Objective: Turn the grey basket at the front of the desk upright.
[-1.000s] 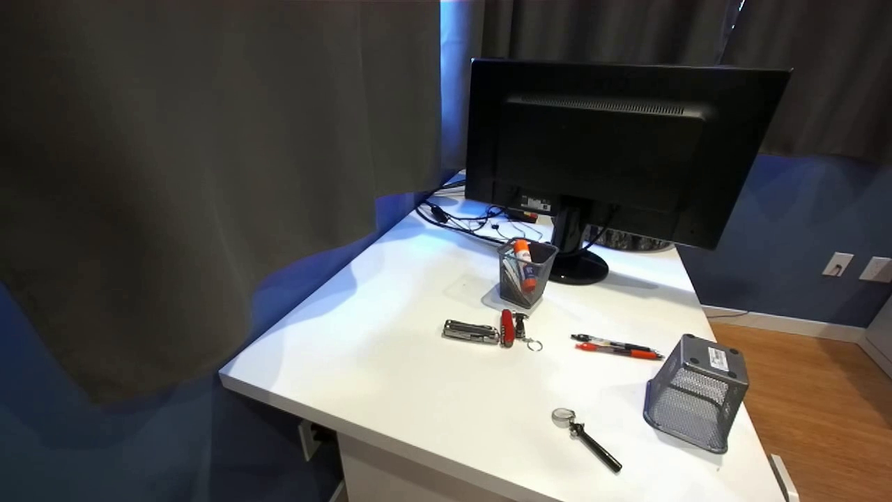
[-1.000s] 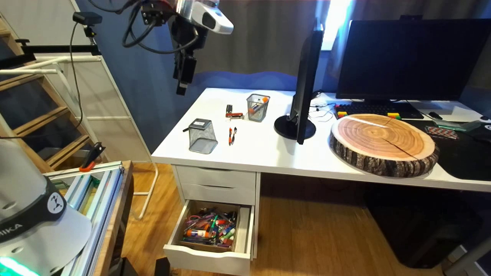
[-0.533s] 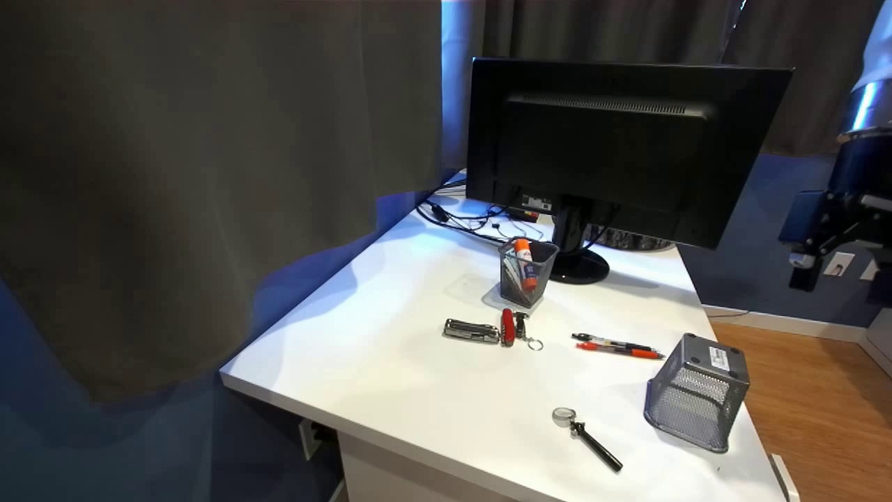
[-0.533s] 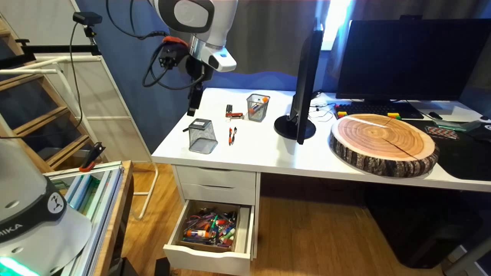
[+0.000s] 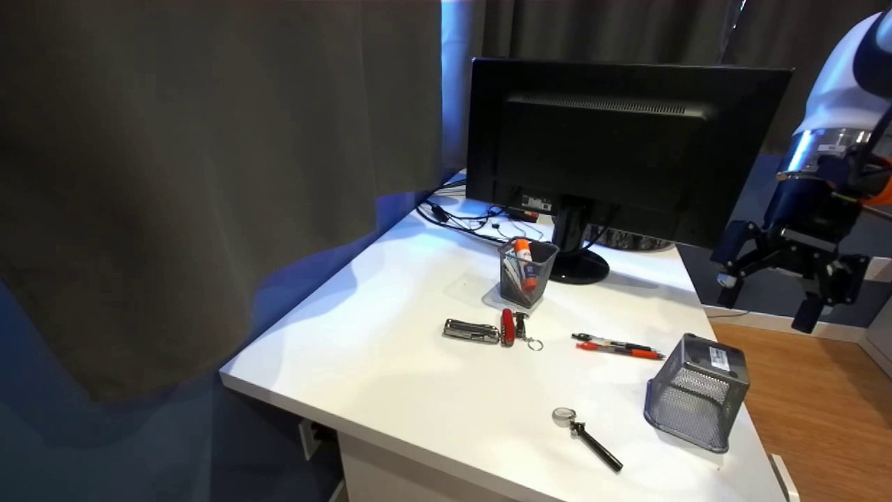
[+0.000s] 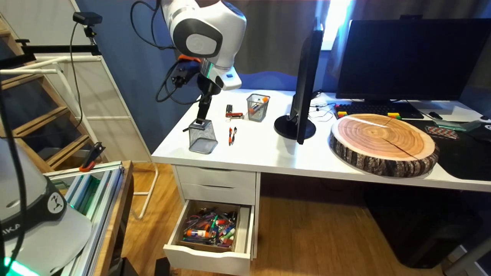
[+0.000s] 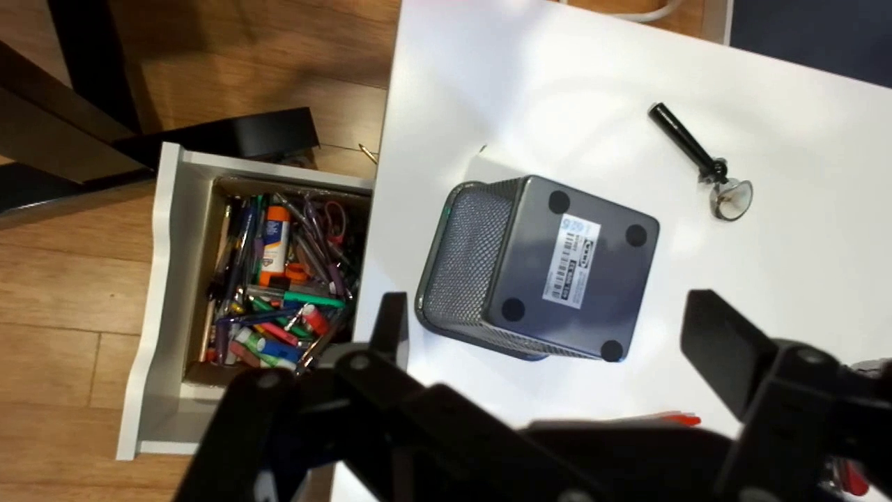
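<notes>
The grey basket (image 5: pixel 697 404) stands upside down near the front edge of the white desk (image 5: pixel 432 390). Its solid base with a label faces up and its rim rests on the desk. It also shows in an exterior view (image 6: pixel 202 138) and in the wrist view (image 7: pixel 571 272). My gripper (image 5: pixel 768 310) is open and empty, above the basket and apart from it. In an exterior view the gripper (image 6: pixel 200 120) overlaps the basket's upturned base. In the wrist view the open fingers (image 7: pixel 547 314) are spread wider than the base.
A magnifier (image 5: pixel 587 439) lies beside the basket. Two pens (image 5: pixel 619 347) lie behind it. A mesh pen cup (image 5: pixel 527 275), pocket tools (image 5: pixel 481 329) and a monitor (image 5: pixel 620 153) stand farther off. An open drawer (image 6: pixel 209 260) full of pens juts out below the desk front.
The arm has come down and moved over the basket; the gripper has entered the exterior view where it was out of sight. The basket and the other desk items have not moved.
</notes>
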